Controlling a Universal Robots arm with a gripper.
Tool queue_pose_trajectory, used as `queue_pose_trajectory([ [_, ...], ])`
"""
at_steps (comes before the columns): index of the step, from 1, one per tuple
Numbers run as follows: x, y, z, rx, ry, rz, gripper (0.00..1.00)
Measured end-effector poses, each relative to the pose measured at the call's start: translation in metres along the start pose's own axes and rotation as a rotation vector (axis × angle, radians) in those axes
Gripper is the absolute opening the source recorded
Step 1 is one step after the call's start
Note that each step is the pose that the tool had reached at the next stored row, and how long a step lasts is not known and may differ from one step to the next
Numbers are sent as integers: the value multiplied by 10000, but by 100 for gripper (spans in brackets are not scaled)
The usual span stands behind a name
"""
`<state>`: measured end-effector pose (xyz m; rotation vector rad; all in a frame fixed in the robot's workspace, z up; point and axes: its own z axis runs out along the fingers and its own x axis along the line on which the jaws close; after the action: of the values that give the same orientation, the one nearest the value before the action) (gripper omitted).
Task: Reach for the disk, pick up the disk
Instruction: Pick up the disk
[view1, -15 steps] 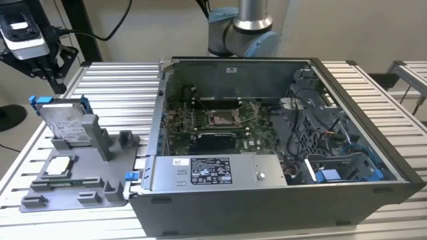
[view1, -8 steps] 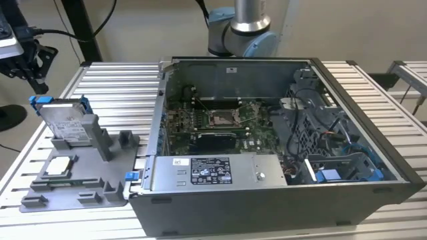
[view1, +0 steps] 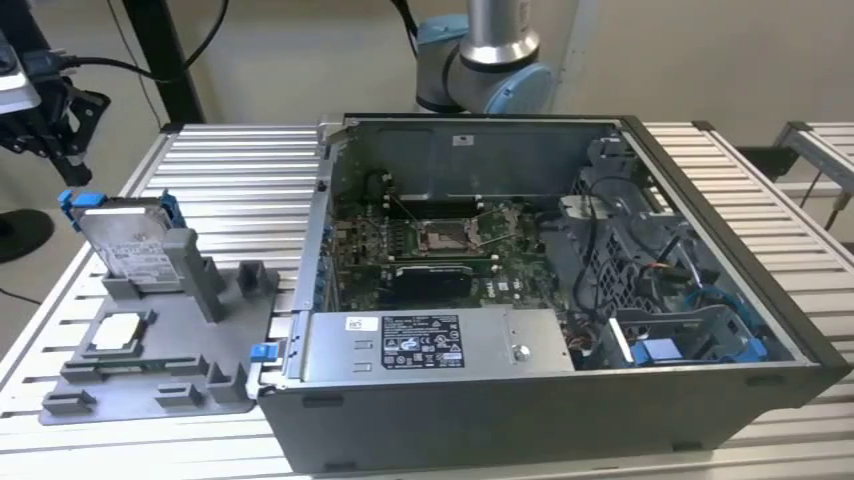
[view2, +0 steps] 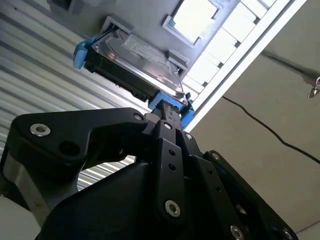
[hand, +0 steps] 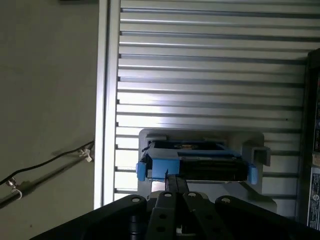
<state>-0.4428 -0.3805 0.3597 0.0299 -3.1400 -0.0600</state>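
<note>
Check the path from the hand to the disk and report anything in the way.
Nothing visible blocks it. In the first wrist view the hand sits right at the blue-framed edge of the disk, which stands in its grey holder on the slatted table. Whether they touch I cannot tell.

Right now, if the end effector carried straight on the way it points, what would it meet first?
Most likely the disk: in the first wrist view the end effector lines up with its blue bracket near one end. The gap between them is unclear.
</note>
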Motion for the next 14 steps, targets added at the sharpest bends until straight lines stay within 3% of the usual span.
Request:
queue_pose_trajectory([
  [9,3,26,4,0,1,-11,0],
  [14,5,26,3,1,17,-406,0],
])
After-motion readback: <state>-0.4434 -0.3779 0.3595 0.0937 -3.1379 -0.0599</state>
